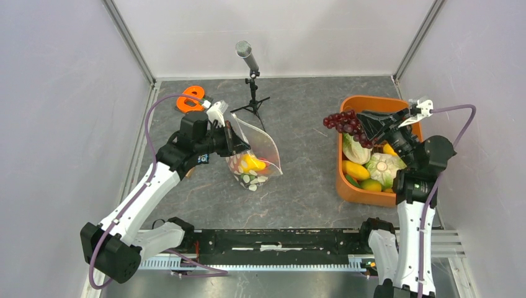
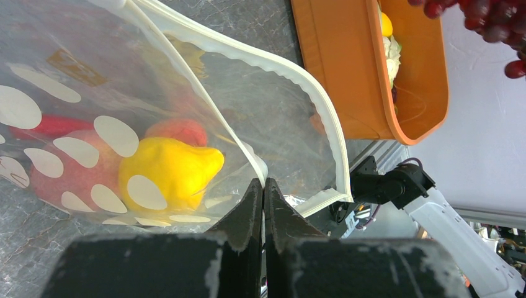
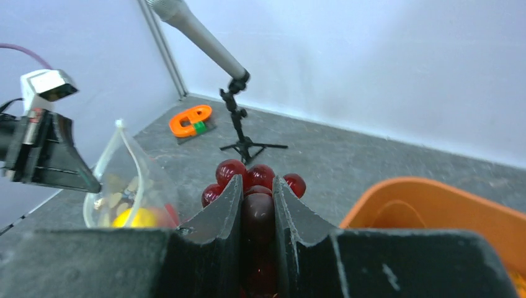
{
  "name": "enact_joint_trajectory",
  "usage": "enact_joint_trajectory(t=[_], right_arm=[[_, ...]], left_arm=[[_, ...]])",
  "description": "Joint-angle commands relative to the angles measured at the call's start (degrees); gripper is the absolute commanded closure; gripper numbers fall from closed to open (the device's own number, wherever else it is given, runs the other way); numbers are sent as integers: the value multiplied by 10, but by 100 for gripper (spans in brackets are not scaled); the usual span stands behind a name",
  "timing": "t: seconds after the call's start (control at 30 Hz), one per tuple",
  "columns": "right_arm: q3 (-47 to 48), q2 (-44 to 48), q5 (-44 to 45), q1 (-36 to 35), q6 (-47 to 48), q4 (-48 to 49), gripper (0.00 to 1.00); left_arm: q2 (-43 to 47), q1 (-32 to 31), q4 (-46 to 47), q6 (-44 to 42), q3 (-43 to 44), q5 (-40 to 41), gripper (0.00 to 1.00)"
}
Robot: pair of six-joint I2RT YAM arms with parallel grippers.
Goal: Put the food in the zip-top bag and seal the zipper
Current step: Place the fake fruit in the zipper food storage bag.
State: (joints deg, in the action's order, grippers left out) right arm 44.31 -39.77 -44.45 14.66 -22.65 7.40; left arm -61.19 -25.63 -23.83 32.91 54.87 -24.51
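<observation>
The right pincer is clamped on the grape bunch, just over the orange tub edge. The zip-top bag sits well off to its left, its zipper pinched tight in the left pincer, mouth open. I think the grapes should drop from right above that mouth.

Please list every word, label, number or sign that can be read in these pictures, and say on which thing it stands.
No text can be read in any view.
Brownish mark on the zip-top bag: too blurred to read.
Small blue sticker on the left arm: too small to read.
</observation>
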Motion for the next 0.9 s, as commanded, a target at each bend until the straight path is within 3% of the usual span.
enact_joint_trajectory(t=[0.0,0.07,0.23,0.4,0.57,0.87], right_arm=[[5,5,-46,0,-30,63,96],[10,-5,-50,0,-14,40,96],[-2,-27,-102,-9,-58,91,96],[-1,-50,-84,-52,-52,89,99],[2,-83,-42,-133,-34,79,99],[48,-129,4,-280,-65,155,98]], left_arm=[[2,-2,22,-9,2,-12,98],[1,-2,22,-9,2,-16,98],[1,-3,23,-6,0,-14,98],[-4,-2,25,-5,1,-14,98],[-9,-2,25,-5,2,-17,98],[-6,-2,20,-6,0,-13,98]])
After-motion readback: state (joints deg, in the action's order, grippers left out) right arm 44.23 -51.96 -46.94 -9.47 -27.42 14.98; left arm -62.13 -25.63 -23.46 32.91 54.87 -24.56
